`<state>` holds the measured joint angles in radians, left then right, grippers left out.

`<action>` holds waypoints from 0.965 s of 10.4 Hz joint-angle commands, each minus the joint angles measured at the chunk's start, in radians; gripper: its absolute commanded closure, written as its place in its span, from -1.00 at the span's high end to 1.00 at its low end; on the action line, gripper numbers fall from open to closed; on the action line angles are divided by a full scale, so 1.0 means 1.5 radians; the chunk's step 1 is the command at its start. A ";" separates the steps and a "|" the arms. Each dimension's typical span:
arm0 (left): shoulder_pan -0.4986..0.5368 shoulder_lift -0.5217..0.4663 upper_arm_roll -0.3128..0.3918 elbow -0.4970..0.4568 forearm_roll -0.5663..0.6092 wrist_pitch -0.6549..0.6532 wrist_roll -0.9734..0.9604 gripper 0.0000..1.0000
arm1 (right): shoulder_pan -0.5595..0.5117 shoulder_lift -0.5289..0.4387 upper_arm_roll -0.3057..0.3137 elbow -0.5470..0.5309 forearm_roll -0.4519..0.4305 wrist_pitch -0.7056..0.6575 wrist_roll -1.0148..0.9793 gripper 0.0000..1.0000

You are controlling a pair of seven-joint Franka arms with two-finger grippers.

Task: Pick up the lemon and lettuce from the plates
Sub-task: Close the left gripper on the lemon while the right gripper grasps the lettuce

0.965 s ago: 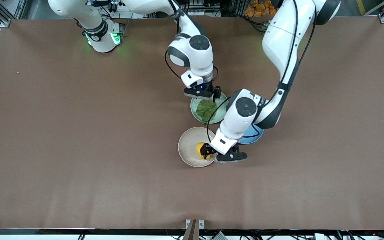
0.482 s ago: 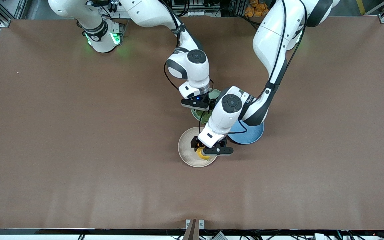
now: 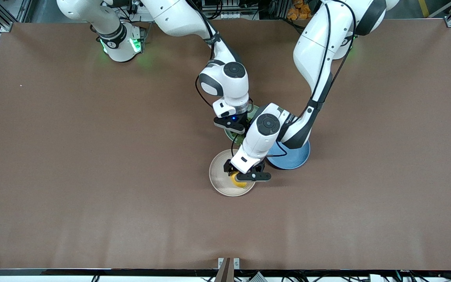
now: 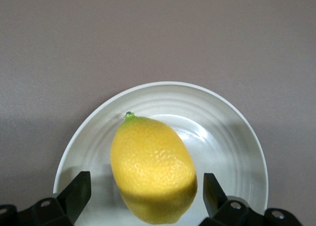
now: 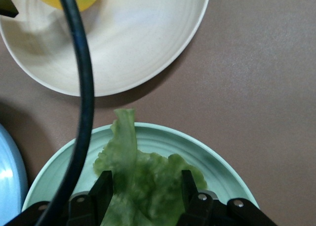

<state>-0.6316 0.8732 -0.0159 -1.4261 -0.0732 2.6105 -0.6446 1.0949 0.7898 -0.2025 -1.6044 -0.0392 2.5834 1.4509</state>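
The lemon (image 4: pixel 153 169) lies on the beige-white plate (image 4: pixel 232 117). My left gripper (image 4: pixel 145 191) is open and low over that plate, one finger on each side of the lemon with gaps showing. In the front view the lemon (image 3: pixel 237 181) peeks out under the left gripper (image 3: pixel 236 175) on the beige plate (image 3: pixel 218 172). The lettuce (image 5: pixel 143 181) lies on the mint green plate (image 5: pixel 212 157). My right gripper (image 5: pixel 145 186) is open right over it, fingers astride the leaf. In the front view the right gripper (image 3: pixel 240 131) hides most of the mint plate (image 3: pixel 228 135).
A blue plate (image 3: pixel 294 156) lies beside both plates toward the left arm's end, partly under the left arm. The left arm's black cable (image 5: pixel 84 102) crosses the right wrist view. The two wrists are close together. Brown table all round.
The left gripper has moved from the beige plate's edge to astride the lemon. The right gripper has come down over the lettuce, now covering most of the mint plate.
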 commanded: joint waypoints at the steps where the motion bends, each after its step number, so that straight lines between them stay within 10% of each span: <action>1: -0.005 0.012 0.002 0.013 0.004 0.002 -0.013 0.61 | 0.008 0.022 -0.012 0.036 -0.006 0.001 0.035 -0.11; 3: -0.006 0.016 0.001 0.012 0.003 0.002 -0.038 -0.96 | 0.008 0.023 -0.012 0.036 -0.006 -0.001 0.034 -0.88; 7: -0.004 -0.006 0.001 0.012 0.003 -0.017 -0.043 -1.00 | 0.007 -0.024 -0.013 0.034 -0.008 -0.017 -0.004 -1.00; 10: 0.019 -0.055 0.002 0.012 0.003 -0.110 -0.040 -1.00 | 0.003 -0.133 -0.013 0.025 -0.007 -0.204 -0.141 -1.00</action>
<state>-0.6191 0.8413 -0.0138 -1.3947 -0.0733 2.5139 -0.6826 1.0983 0.7075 -0.2151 -1.5350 -0.0415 2.3983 1.3334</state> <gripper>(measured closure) 0.322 0.982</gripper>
